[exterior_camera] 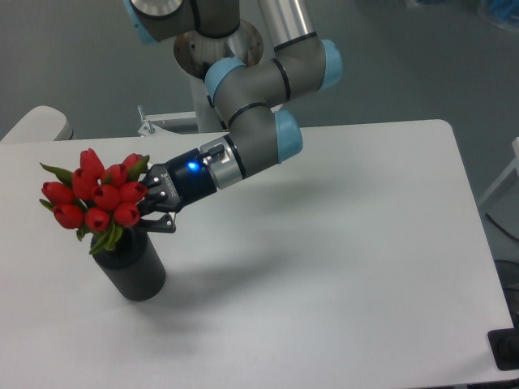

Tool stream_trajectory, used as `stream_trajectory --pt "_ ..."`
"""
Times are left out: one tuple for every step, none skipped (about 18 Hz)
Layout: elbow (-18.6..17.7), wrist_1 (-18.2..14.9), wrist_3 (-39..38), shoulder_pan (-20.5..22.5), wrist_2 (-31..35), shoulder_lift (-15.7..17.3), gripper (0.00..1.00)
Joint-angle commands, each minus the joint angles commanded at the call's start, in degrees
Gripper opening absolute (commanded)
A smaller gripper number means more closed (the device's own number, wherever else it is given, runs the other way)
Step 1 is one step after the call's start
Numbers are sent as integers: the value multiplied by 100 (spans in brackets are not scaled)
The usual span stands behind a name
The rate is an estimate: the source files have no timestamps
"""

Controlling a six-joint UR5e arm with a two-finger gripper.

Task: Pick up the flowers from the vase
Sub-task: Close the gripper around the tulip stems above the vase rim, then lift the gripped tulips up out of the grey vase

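Note:
The flowers (97, 198), a bunch of red tulip buds with green leaves, lean to the left above the mouth of the vase (136, 272). The vase is a short dark grey cylinder standing upright on the white table (340, 267) at the front left. My gripper (146, 215) reaches in from the right, just above the vase rim, and its black fingers (162, 224) are shut on the flowers right under the buds. The stems are hidden behind the buds and the vase wall.
The arm's base column (219, 49) stands at the back edge of the table, with a small metal bracket (150, 126) beside it. A white rounded object (36, 126) sits at the far left. A black fitting (507, 348) is at the front right corner.

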Motion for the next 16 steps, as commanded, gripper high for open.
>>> stream_trajectory --pt "88 0 -176 26 -62 9 2" --pt "193 -9 -343 27 -106 9 2" --pt "281 -9 -501 53 -115 18 2" --pt "369 -9 -642 53 -115 18 2" --pt "440 -9 -756 62 -124 18 2" --pt "501 -9 -827 62 -124 18 2" --pt "545 -9 -915 70 -124 18 2" --pt "572 -9 -977 71 -124 18 2" --pt "581 -9 -1021 79 -124 18 2" --pt "598 -9 -1065 114 -124 18 2" --pt "607 -9 -1144 132 -124 18 2" --pt "633 -9 -1205 150 -124 18 2" --pt "669 -9 -1284 167 -133 18 2" --pt "704 -9 -1389 193 -168 18 1" --pt "756 -9 -1504 211 -237 18 1" --pt "800 -9 -1618 263 -282 18 2"
